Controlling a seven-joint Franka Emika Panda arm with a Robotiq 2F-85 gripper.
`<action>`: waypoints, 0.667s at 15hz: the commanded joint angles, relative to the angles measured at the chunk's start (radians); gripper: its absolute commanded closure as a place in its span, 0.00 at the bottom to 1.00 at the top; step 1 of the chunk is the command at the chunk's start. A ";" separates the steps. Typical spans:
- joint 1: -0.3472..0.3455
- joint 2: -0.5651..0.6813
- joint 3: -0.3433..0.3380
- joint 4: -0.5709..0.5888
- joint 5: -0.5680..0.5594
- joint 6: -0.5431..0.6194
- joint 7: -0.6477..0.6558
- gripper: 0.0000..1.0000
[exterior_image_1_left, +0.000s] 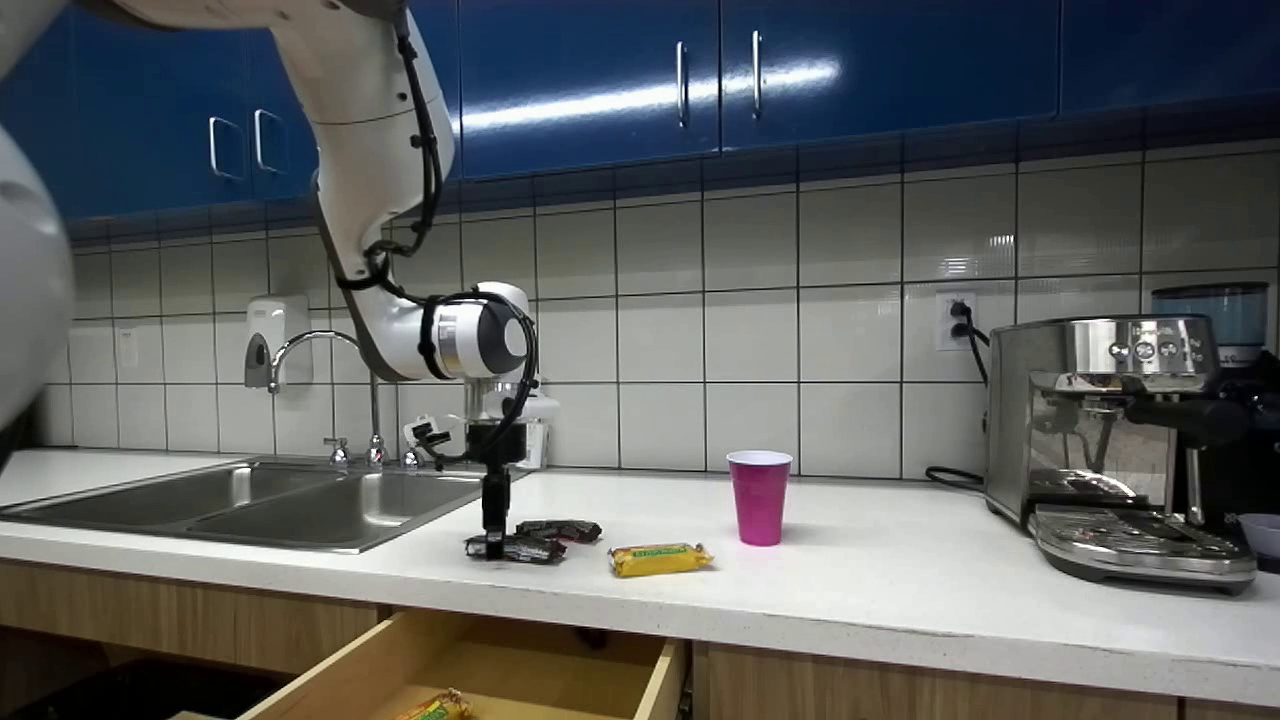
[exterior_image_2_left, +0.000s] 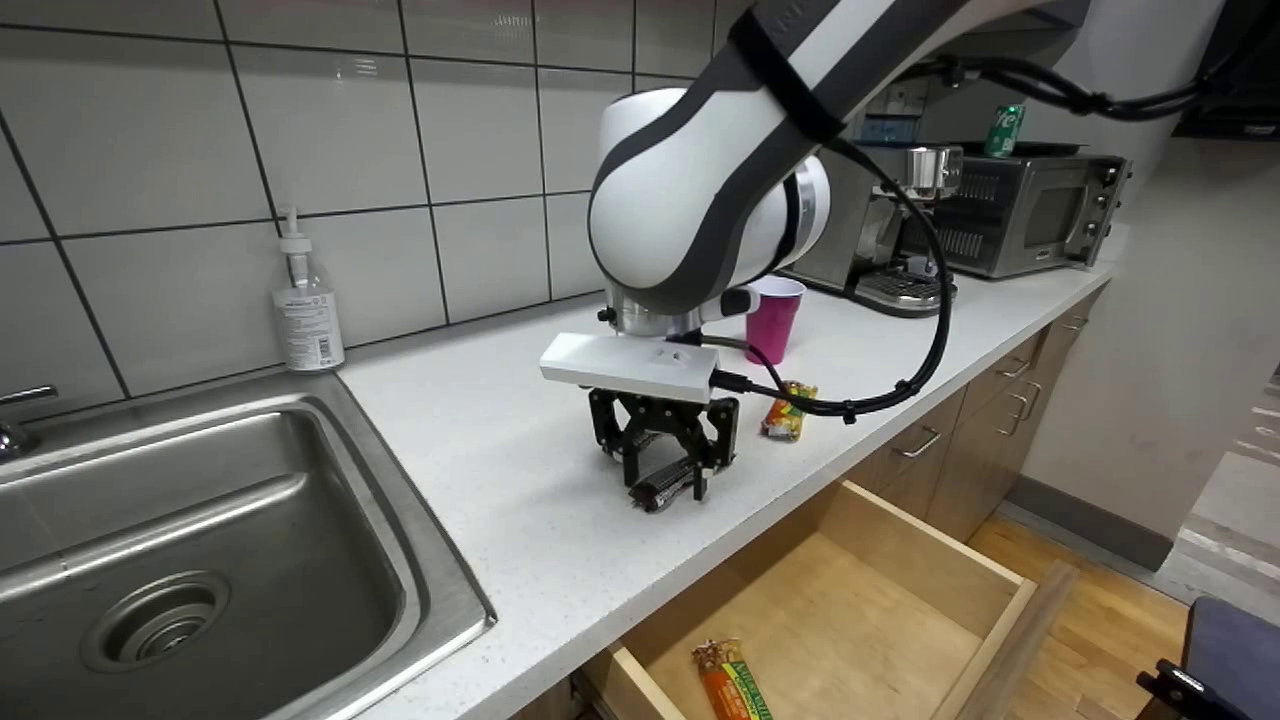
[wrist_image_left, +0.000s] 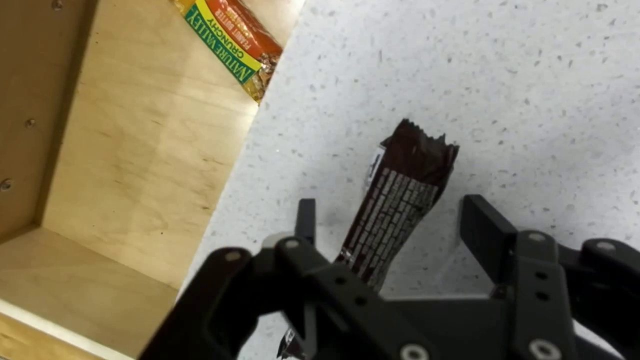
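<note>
gripper (exterior_image_2_left: 666, 484): fingers apart, straddling brown-wrapped bar (wrist_image_left: 400, 207) | dark-wrapped bar (exterior_image_1_left: 562, 530): just beside brown-wrapped bar | magenta cup (exterior_image_1_left: 760, 500): well apart from it

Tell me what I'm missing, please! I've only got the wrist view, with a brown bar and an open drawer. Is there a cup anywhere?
Observer: Yes, a pink cup stands upright on the counter.
Operator: Cool! Any more snacks up there?
Observer: A yellow-wrapped bar lies nearer the front edge than the cup does.
Operator: And am I up high or down low?
Observer: Low: in both exterior views the gripper hangs down at the level of the brown bar.
</note>
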 joint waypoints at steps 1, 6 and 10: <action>-0.007 0.009 0.003 0.020 0.016 -0.001 0.011 0.55; -0.005 0.005 0.004 0.023 0.015 -0.001 0.009 0.92; 0.004 -0.033 0.000 -0.001 0.001 0.007 0.011 0.96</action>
